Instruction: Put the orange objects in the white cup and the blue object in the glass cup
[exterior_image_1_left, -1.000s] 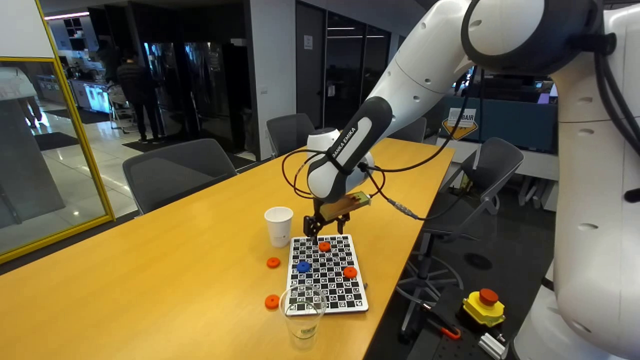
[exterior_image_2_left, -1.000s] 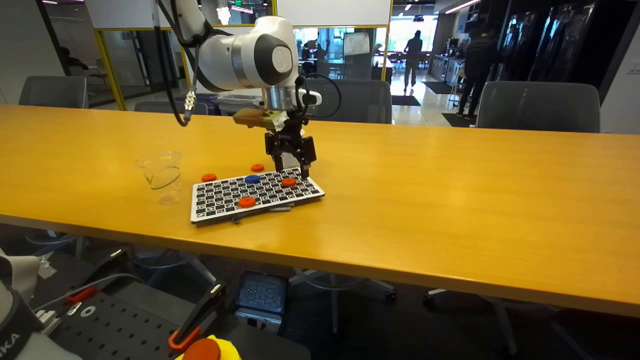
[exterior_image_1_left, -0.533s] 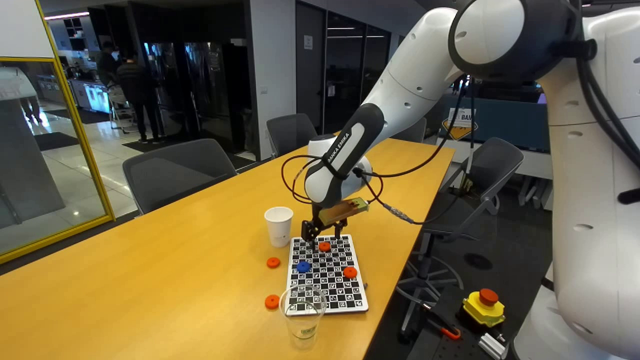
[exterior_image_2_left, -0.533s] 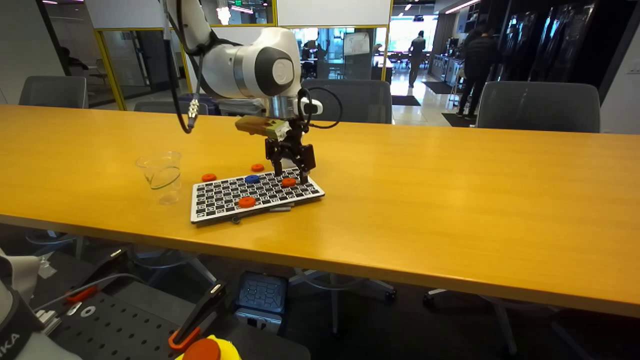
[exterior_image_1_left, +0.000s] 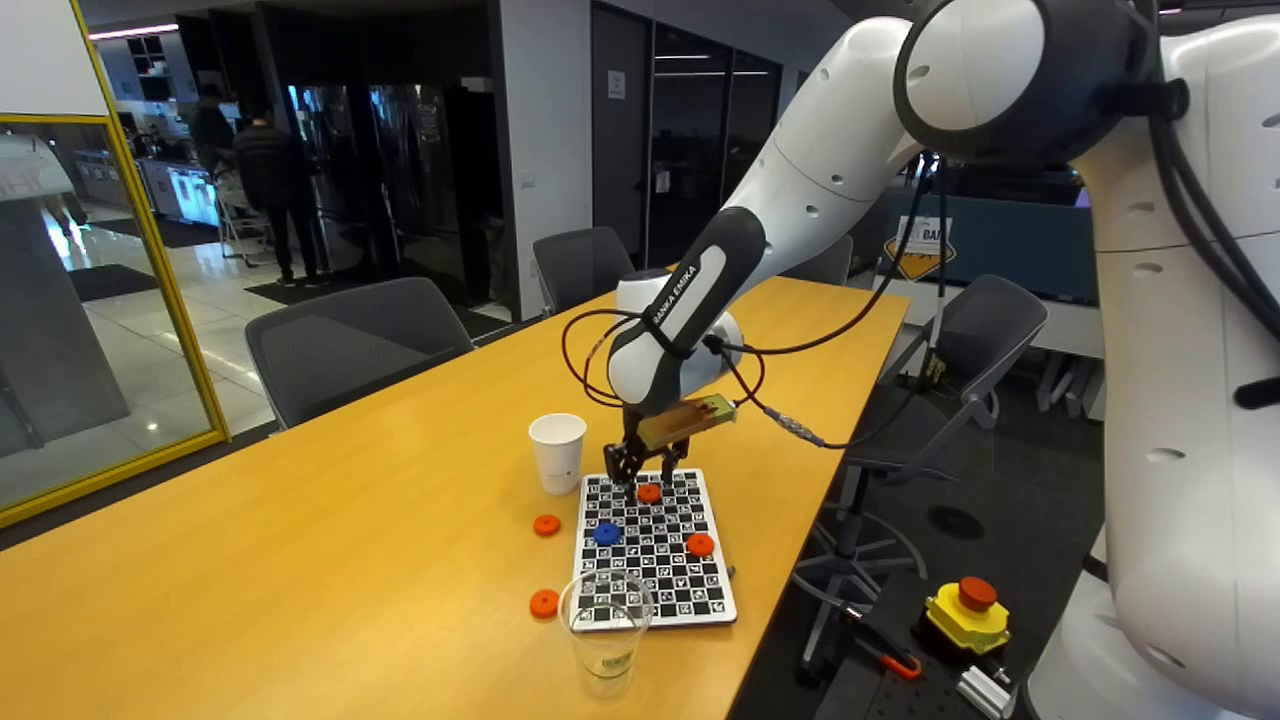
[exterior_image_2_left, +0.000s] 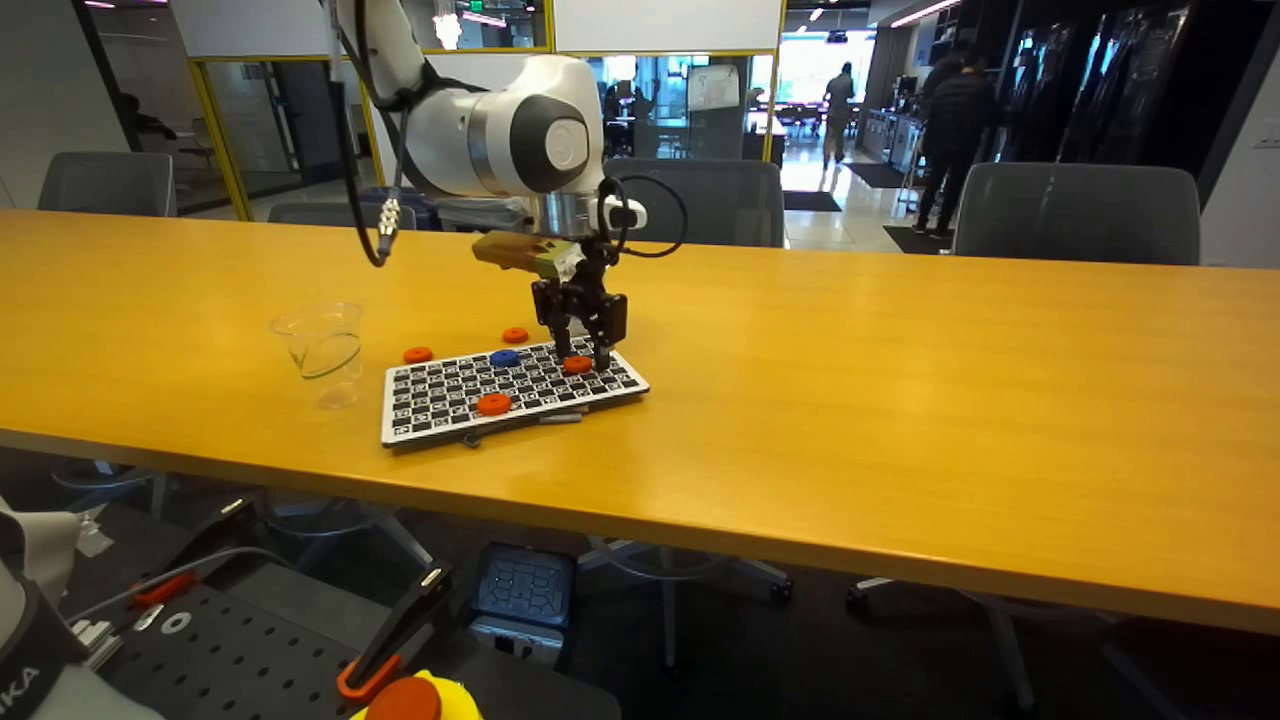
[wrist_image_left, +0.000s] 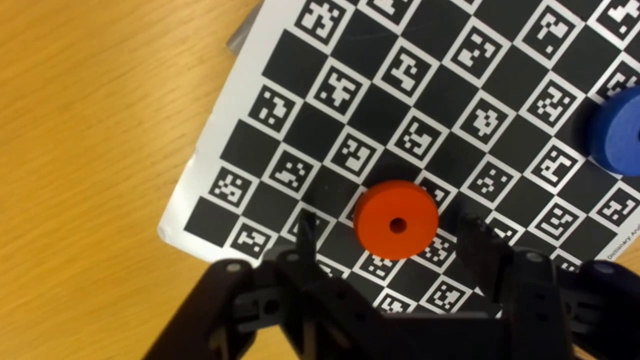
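My gripper (wrist_image_left: 389, 225) is partly open, its dark fingers on either side of one orange piece (wrist_image_left: 396, 220), with a gap on both sides. That piece lies on the checkered board in both exterior views. Another orange piece (exterior_image_1_left: 700, 545) is on the board; two more (exterior_image_1_left: 546, 525) (exterior_image_1_left: 544, 604) lie on the table beside it. The blue object (exterior_image_1_left: 606, 534) is on the board and at the right edge of the wrist view (wrist_image_left: 620, 135). The white cup (exterior_image_1_left: 558, 453) stands upright near the board's far corner, mostly hidden behind the gripper in an exterior view. The glass cup (exterior_image_2_left: 325, 350) stands upright at the board's opposite end.
The black-and-white checkered board (exterior_image_2_left: 440, 395) lies on the wooden table (exterior_image_2_left: 850, 400), with a grey metal piece (exterior_image_2_left: 560, 418) under its edge. Chairs (exterior_image_1_left: 350, 330) stand along the table. A yellow-and-red button box (exterior_image_1_left: 968, 615) is by the robot base.
My gripper has come down toward the board over the orange piece. Its fingers have moved closer together in the last half second. The pieces and cups have not moved.
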